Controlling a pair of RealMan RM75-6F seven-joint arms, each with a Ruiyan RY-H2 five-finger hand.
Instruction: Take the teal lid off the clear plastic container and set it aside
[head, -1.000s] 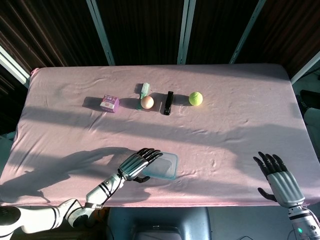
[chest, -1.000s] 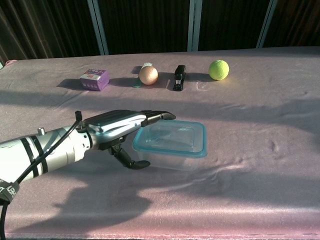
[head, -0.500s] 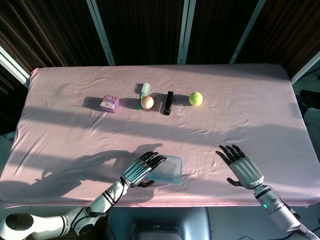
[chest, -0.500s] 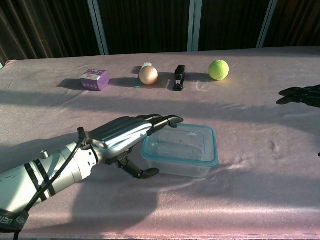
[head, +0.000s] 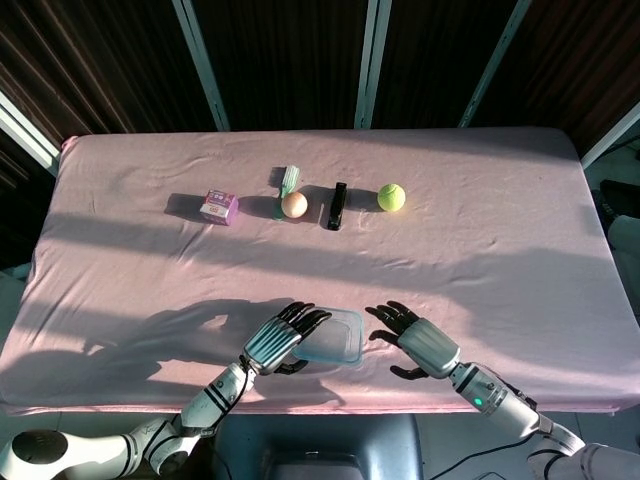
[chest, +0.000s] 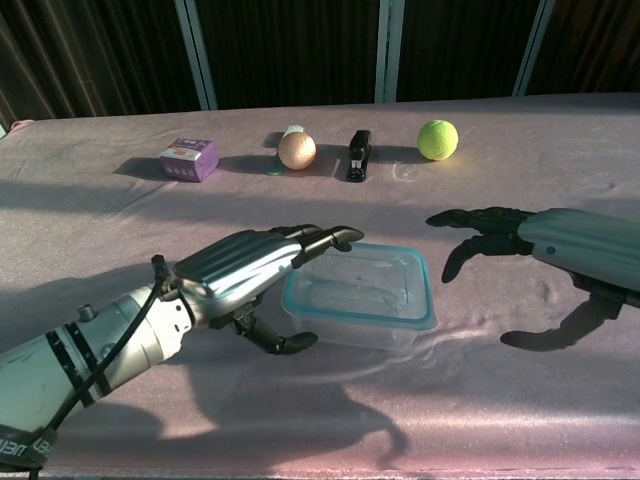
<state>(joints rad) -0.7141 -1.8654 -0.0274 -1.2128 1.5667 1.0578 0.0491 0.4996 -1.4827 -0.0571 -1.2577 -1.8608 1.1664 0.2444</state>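
Lid (chest: 360, 285) sits on the container (chest: 366, 325) near the counter's (head: 480, 250) front edge. Left hand (chest: 243, 268) reaches over its left end, fingers (chest: 322, 237) extended and slightly spread, thumb low beside the container wall. Right hand (chest: 520, 240) hovers just right of it, fingers apart, holding nothing.

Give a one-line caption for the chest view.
Both hands, left and right, flank the teal-lidded container, lid on.
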